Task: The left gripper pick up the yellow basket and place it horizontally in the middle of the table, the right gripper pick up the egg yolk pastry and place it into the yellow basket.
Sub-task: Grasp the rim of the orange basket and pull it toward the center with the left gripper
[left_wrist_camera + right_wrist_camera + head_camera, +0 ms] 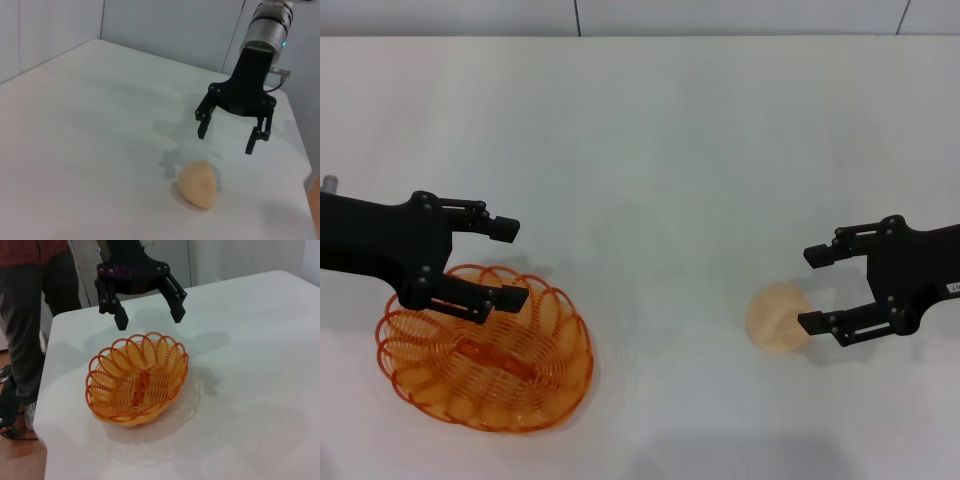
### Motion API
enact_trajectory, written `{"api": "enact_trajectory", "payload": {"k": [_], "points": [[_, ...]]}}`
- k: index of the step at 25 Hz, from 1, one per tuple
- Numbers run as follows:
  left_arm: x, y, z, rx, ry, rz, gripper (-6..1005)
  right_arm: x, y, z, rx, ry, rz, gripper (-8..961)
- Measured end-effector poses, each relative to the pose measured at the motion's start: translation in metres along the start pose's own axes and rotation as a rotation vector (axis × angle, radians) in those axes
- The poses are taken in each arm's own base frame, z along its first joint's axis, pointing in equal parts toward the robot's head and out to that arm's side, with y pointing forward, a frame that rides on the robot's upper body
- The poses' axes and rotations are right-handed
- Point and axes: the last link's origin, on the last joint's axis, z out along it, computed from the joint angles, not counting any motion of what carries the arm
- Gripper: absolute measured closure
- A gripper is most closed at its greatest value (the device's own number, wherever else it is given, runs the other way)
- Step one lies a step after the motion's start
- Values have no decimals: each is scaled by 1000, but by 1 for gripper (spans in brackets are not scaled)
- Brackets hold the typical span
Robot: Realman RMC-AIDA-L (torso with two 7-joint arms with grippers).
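Yellow basket (485, 355) sits near the table's (660, 150) front left edge, not yet lifted; left gripper (510, 262) hovers over its far rim, jaws spread, empty. Farther right, egg yolk pastry (779, 317) lies beside the right gripper (812, 288), also spread, empty. Judged step: basket pickup; next, descend and close on the rim.

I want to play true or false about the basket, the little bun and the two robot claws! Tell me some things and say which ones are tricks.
1. The egg yolk pastry is inside the yellow basket. False: it lies on the bare table, far off on the robot's right.
2. The left gripper is open above the basket's rim. True.
3. The right gripper is squeezing the pastry. False: it is open, with the pastry just in front of its fingertips.
4. The basket is empty. True.
5. The basket sits in the middle of the table. False: it sits near the left front corner.
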Motion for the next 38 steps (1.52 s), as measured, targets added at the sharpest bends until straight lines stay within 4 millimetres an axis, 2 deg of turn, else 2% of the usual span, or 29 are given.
{"api": "enact_trajectory", "payload": {"k": [21, 32, 38], "points": [[7, -4, -1, 7, -19, -11, 120, 5, -1, 3, -4, 21, 17, 183], [23, -13, -20, 105, -248, -189, 120, 3, -2, 1, 1, 12, 14, 183], [22, -16, -35, 198, -394, -304, 121, 1, -3, 1, 4, 9, 9, 183]]}}
